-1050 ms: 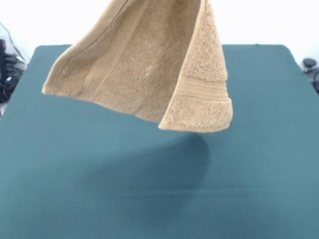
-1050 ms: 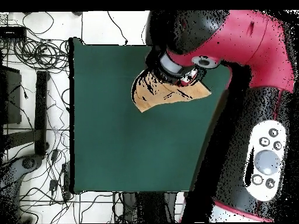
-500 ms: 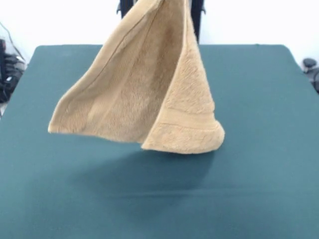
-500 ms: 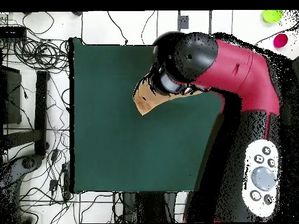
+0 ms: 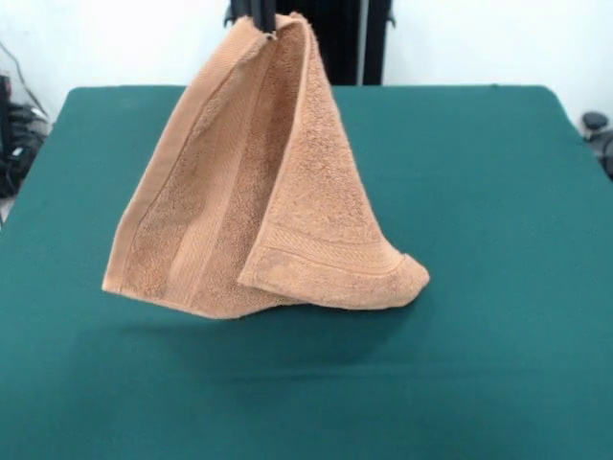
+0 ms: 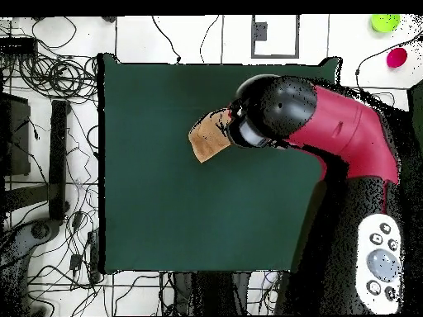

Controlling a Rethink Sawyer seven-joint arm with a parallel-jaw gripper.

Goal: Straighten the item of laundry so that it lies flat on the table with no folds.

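Towel (image 5: 259, 201) hangs upright, long axis vertical, folded, lower edge touching table (image 5: 498, 192).

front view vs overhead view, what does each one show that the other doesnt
Only the front view shows the tan-orange terry-cloth towel full length: hung from its top, folded, its woven band visible, one lower corner apparently reaching the dark green table. Only the overhead view shows the red and black arm covering most of the towel, plus tangled floor cables. Both show towel and table.

Tangled black cables (image 6: 58, 78) lie on the white floor (image 6: 149, 40), far from a green ball (image 6: 384, 22) and a pink ball (image 6: 397, 57).
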